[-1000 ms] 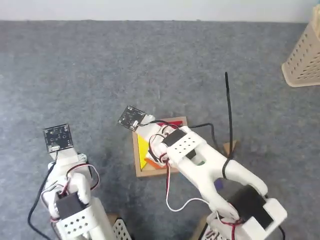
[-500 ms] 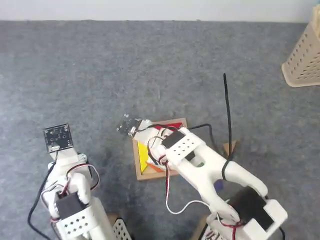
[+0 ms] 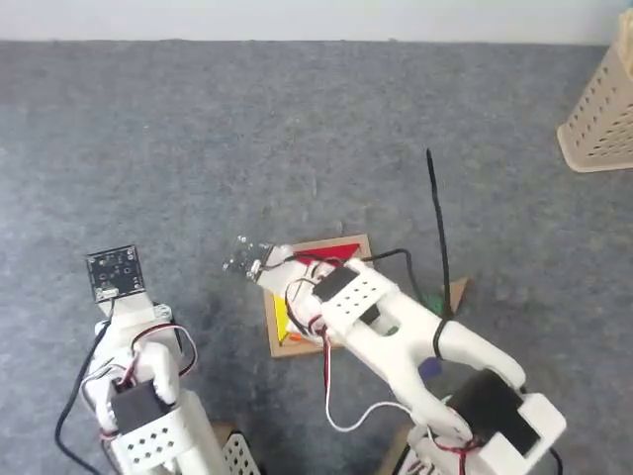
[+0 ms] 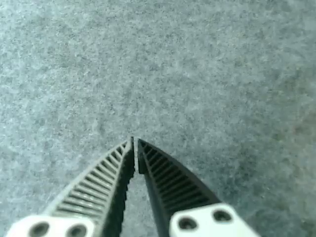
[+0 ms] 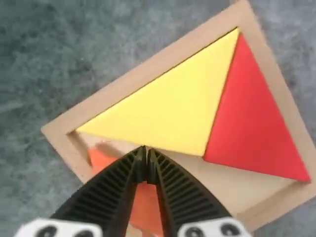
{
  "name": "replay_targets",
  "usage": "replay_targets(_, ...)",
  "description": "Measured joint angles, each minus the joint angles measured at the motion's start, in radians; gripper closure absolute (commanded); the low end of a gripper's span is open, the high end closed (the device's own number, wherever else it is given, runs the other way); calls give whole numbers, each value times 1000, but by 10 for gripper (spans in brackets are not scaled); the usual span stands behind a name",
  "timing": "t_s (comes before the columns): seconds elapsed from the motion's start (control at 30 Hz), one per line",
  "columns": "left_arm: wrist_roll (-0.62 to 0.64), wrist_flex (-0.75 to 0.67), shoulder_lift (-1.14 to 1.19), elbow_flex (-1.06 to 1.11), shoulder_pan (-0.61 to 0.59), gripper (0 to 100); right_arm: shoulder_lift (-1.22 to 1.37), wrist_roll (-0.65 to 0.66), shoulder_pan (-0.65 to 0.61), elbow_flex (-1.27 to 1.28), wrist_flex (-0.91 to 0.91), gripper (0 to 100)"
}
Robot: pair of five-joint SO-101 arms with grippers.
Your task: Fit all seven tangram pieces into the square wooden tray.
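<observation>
Tangram tray [image 3: 269, 322] lies mid-table in the high view, under the right arm [image 3: 396, 332].

Left wrist view: left gripper [image 4: 134, 143] pinched closed, empty, over grey carpet [image 4: 197, 59].

Right wrist view: right gripper [image 5: 145, 150] closed, empty, above the tray's yellow triangle [image 5: 168, 113], red triangle [image 5: 252, 131] and orange piece [image 5: 98, 160].

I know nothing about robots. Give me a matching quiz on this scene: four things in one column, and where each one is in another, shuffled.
1 large yellow triangle piece
2 orange piece
3 left gripper
4 square wooden tray

a above bare grey carpet
b partly behind the fingers of the right gripper
c flat in the tray, touching the red triangle piece
d on the carpet, holding pieces

Pairs: 1-c, 2-b, 3-a, 4-d
</observation>
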Motion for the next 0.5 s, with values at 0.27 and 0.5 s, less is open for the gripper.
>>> replay_targets(0.27, 0, 0, 0, 0, 0, 987, -34, -28, 17, 12, -5, 991)
replay_targets(0.5, 0, 0, 0, 0, 0, 987, -207, -57, 100, 29, 17, 991)
